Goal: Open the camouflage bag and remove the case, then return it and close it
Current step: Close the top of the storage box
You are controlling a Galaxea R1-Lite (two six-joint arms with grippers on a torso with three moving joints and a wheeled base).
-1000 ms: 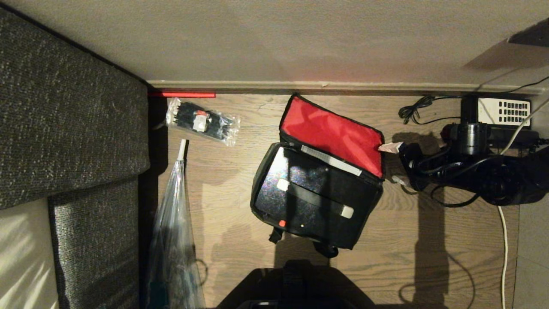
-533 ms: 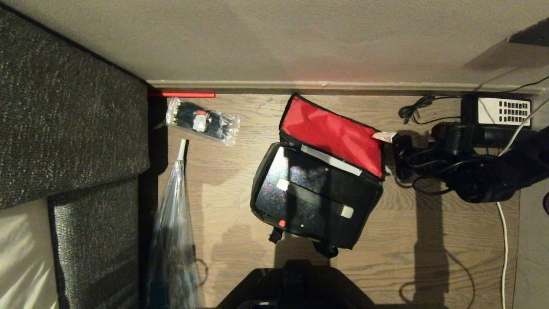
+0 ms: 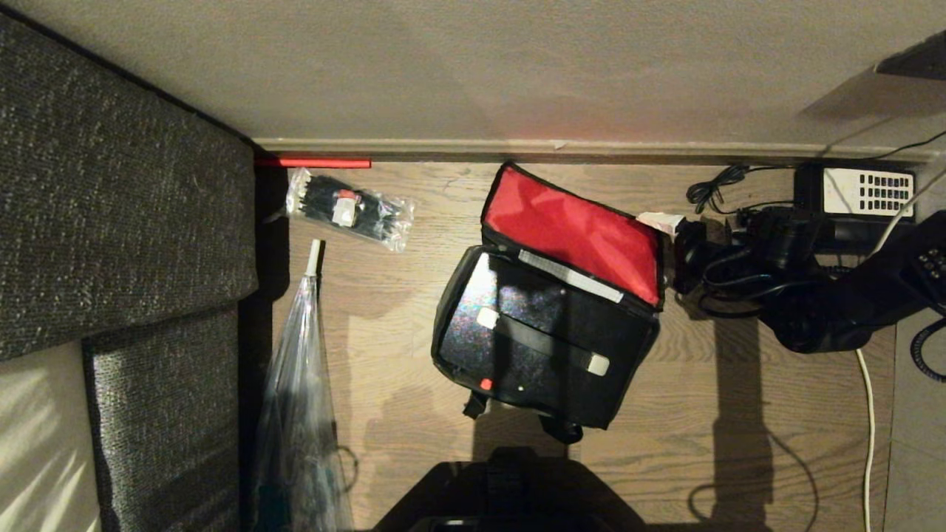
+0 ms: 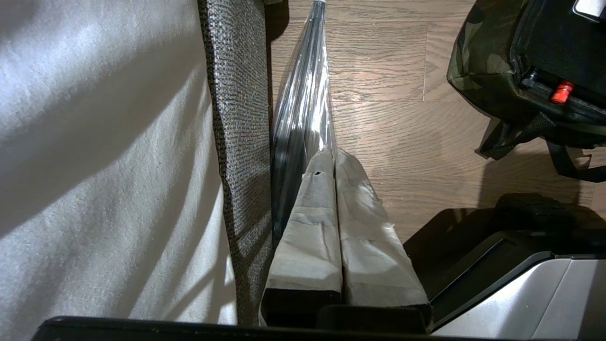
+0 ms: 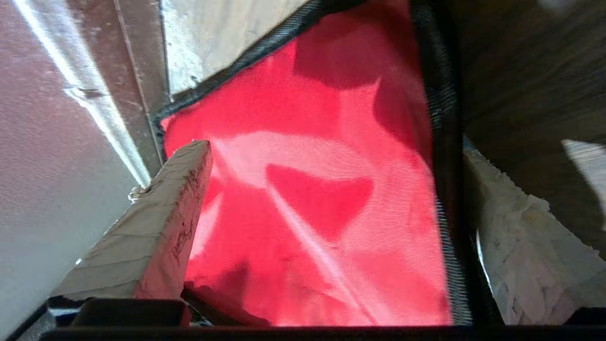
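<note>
Right gripper (image 5: 326, 199): spread wide, straddling the raised red lid edge of the camouflage bag (image 3: 573, 229), gripping nothing. One bag, mid-floor, open. One case (image 3: 517, 336), flat inside. Left gripper (image 4: 337, 161): pressed closed, empty, beside sofa (image 4: 236, 118).

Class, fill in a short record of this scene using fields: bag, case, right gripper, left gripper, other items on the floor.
bag: camouflage bag on the wooden floor, red-lined lid flipped open toward the wall
case: glossy black case lying inside the bag
right gripper: right gripper open, at the lid's right edge, one finger either side of it
left gripper: left gripper shut, parked beside the sofa
other items: clear packet, telephone
</note>
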